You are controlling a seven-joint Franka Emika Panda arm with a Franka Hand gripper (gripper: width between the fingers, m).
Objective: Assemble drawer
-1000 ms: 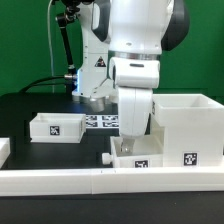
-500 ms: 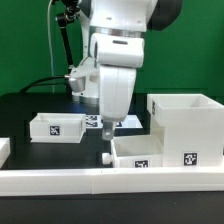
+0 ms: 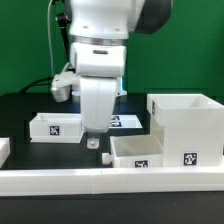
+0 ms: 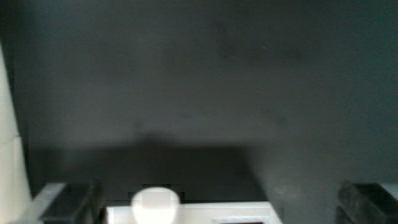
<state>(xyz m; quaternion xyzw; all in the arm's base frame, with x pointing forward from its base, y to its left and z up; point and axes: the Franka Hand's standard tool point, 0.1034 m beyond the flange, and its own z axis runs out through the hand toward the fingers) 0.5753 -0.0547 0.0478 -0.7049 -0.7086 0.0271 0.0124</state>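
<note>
The tall white box shell stands at the exterior view's right. A low white tray lies to the left of it against the border wall, with a small knob on its end. A second low tray lies at the left. My gripper hangs between the two trays, just above the table, open and empty. In the wrist view the gripper has its dark fingers spread wide. The tray's white knob and tray edge show between them, not gripped.
The long low white border wall runs along the front. The marker board lies behind the arm. A white strip shows at the edge of the wrist view. Dark table fills the rest.
The arm has moved toward the exterior view's left, from over the front tray to the gap between the two trays. The trays and shell have not moved.
</note>
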